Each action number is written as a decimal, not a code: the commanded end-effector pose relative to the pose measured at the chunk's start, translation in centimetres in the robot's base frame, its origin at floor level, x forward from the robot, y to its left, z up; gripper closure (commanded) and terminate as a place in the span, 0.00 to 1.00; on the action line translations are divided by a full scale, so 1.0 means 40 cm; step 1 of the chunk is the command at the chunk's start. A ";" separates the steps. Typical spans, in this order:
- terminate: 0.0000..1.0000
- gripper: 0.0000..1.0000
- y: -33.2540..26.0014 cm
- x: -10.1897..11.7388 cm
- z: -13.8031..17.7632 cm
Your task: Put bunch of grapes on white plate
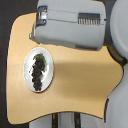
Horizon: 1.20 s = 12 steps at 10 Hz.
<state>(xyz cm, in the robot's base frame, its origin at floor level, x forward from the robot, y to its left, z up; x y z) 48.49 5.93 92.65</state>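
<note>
— Where is the bunch of grapes [38, 70]?

— On the white plate [28, 60], lying along its middle, green stem toward the arm.

— And the plate?

— On the wooden table [80, 80], near its edge at the exterior view's left.

— The gripper?

— Hidden. Only the grey arm [70, 25] shows, above the plate; open or closed, I cannot tell.

The bunch of grapes [38, 69] lies on the white plate [28, 75] on the wooden table [80, 80].
</note>
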 end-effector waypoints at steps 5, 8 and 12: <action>0.00 0.00 -0.425 -0.001 0.018; 0.00 0.00 -0.546 -0.012 0.020; 0.00 0.00 -0.661 -0.023 0.038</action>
<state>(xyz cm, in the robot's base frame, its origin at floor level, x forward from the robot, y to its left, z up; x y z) 47.53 -14.89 93.53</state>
